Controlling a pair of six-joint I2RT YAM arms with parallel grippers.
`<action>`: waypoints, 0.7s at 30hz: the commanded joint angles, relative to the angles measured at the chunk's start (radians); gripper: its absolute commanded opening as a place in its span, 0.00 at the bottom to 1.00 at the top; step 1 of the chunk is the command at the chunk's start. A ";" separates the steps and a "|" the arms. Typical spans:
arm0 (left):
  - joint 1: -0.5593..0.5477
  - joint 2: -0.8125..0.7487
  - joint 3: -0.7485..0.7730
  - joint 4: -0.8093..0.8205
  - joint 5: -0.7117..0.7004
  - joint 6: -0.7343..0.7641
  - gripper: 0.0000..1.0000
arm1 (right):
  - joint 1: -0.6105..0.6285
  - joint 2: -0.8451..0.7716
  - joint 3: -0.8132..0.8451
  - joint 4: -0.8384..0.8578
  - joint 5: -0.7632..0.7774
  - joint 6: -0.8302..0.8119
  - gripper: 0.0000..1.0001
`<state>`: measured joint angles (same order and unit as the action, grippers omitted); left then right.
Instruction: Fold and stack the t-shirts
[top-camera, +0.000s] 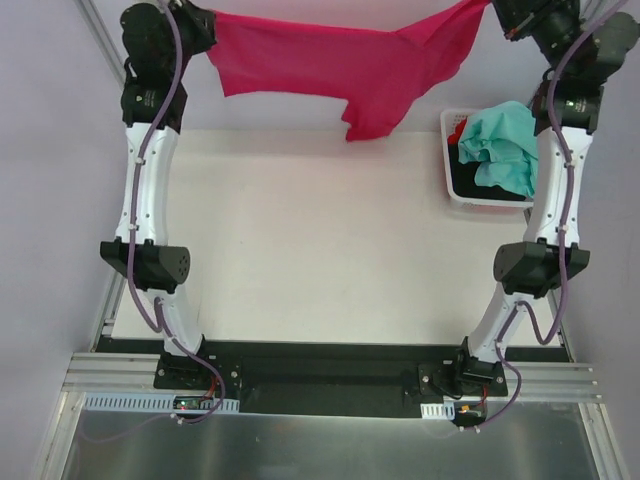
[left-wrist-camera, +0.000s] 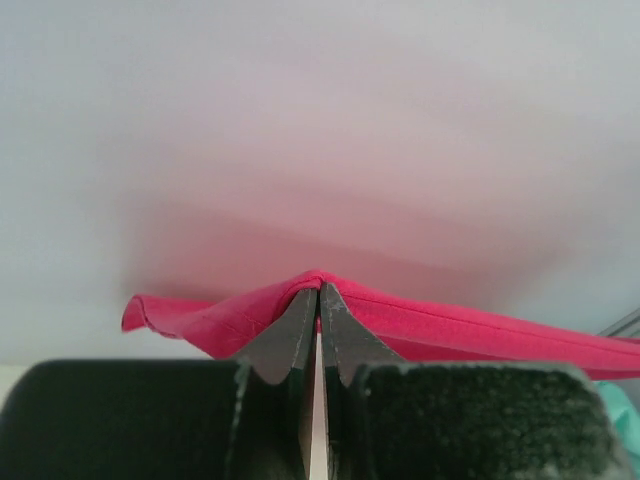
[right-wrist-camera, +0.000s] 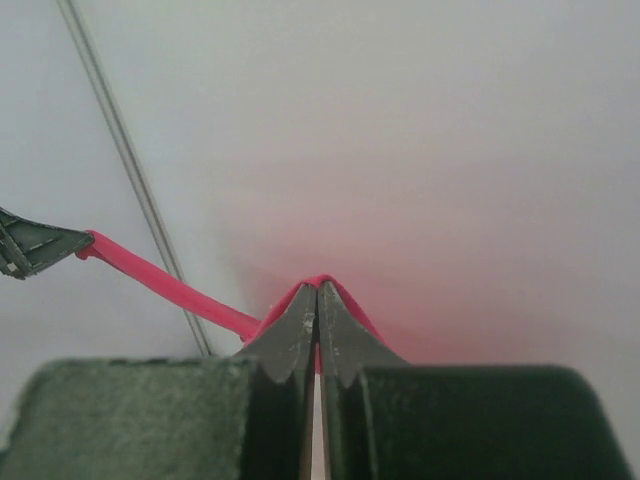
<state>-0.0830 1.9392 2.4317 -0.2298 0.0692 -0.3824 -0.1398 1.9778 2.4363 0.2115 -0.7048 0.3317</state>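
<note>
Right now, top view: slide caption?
Left hand and right hand hold the magenta t-shirt stretched between them; white basket at right.

Top external: fixed above and behind the arm bases, looking down and forward over the whole worktop (top-camera: 320, 250); distant enough to take in both arms, the white basket (top-camera: 447, 185) at right and the magenta shirt (top-camera: 300, 60) stretched across the far edge.

Left wrist: set just behind the left pincer (left-wrist-camera: 318, 298), sighting along its fingers toward a pale wall; very close, with the pinched fold at centre (a sliver of teal shirt (left-wrist-camera: 627, 408) at lower right).

Right wrist: same arrangement behind the right pincer (right-wrist-camera: 317, 292); faces pale wall and a thin frame rail (right-wrist-camera: 130, 180).

Shared: the magenta shirt appears in all three; the teal shirt in top and left wrist; the left pincer's tip shows at the right wrist view's left edge.
</note>
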 joint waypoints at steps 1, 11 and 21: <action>0.014 -0.217 -0.040 0.122 0.046 -0.042 0.00 | -0.003 -0.218 -0.090 0.164 -0.007 0.000 0.01; 0.014 -0.822 -1.055 0.216 -0.121 -0.082 0.00 | 0.000 -0.722 -1.004 0.259 -0.107 0.001 0.01; 0.014 -1.371 -1.349 -0.212 -0.078 -0.165 0.00 | 0.009 -1.417 -1.269 -0.395 -0.016 -0.167 0.01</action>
<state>-0.0769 0.7944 1.1164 -0.2962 -0.0017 -0.4843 -0.1341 0.8722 1.1782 0.0200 -0.7547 0.2394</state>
